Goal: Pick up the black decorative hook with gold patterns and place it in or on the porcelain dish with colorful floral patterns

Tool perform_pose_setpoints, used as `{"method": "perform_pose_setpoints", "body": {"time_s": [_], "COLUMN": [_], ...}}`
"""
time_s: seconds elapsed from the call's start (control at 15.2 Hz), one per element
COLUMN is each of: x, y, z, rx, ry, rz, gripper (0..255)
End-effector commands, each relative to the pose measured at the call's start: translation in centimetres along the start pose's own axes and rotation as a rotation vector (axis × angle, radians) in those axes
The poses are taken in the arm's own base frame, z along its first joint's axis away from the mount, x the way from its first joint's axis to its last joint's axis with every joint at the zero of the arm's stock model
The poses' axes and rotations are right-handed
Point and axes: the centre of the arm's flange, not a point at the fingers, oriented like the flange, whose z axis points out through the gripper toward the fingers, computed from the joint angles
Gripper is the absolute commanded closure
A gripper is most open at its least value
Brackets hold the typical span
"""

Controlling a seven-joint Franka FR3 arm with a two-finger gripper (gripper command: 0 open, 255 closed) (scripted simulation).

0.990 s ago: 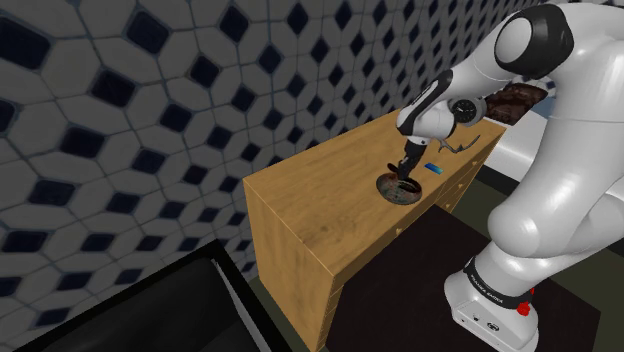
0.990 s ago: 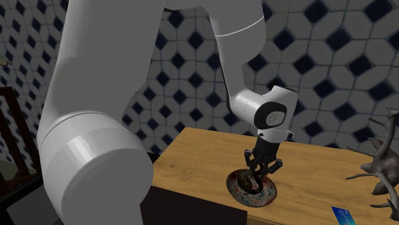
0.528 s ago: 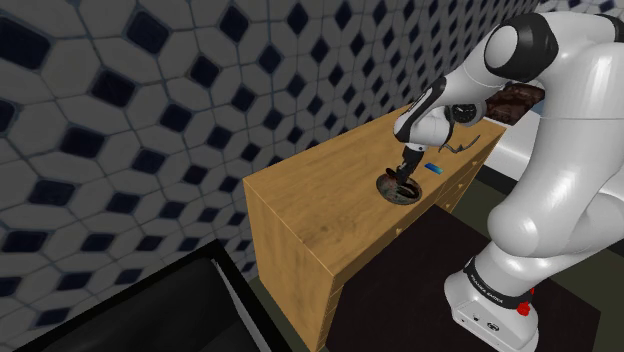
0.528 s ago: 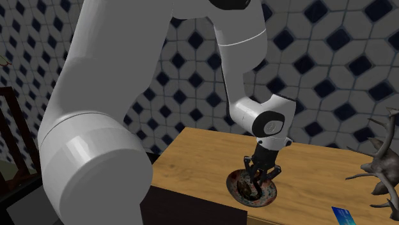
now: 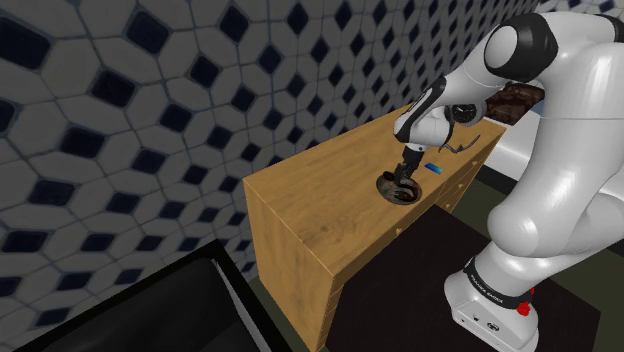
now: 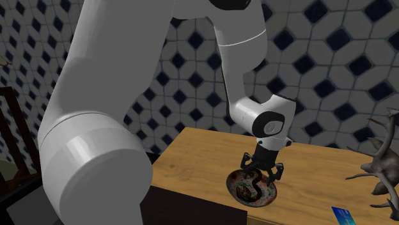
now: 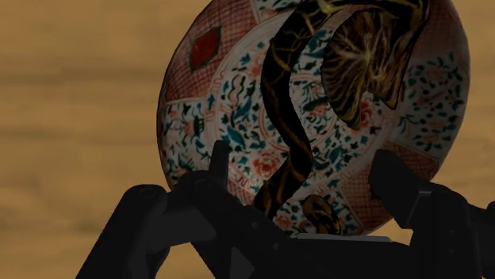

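Observation:
The black hook with gold patterns (image 7: pixel 287 119) lies inside the floral porcelain dish (image 7: pixel 202 111), its curved stem running across the painted bottom. My gripper (image 7: pixel 309 181) hangs just above it, open, and each black finger stands clear of the hook on its own side. In the second exterior view the gripper (image 6: pixel 261 172) is spread over the dish (image 6: pixel 231 185) with the hook (image 6: pixel 249 187) resting below it. The shoulder view shows the gripper (image 5: pixel 404 178) low over the dish (image 5: pixel 386 187) on the wooden table (image 5: pixel 310 200).
A small blue card (image 5: pixel 432 167) lies on the table past the dish, toward the stand. A grey antler-like ornament (image 6: pixel 378 167) stands at the second exterior view's right. A dark brown object (image 5: pixel 515 100) sits behind the arm. The tiled wall runs close along the table's far side.
The gripper came down over the dish with the hook, then its fingers spread apart. The hook now rests in the dish, let go.

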Motion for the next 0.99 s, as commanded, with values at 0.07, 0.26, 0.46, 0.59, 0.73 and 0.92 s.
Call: {"method": "perform_pose_setpoints", "body": {"time_s": [0.07, 0.26, 0.46, 0.59, 0.73, 0.92], "x": [0.0, 0.0, 0.0, 0.0, 0.0, 0.0], "y": [0.0, 0.0, 0.0, 0.0, 0.0, 0.0], "z": [0.0, -2.6, -5.0, -5.0, -5.0, -5.0], "rx": [0.000, 0.000, 0.000, 0.000, 0.000, 0.000], "ry": [0.000, 0.000, 0.000, 0.000, 0.000, 0.000], "rz": [0.000, 0.000, 0.000, 0.000, 0.000, 0.000], "gripper": [0, 0, 0, 0, 0, 0]}}
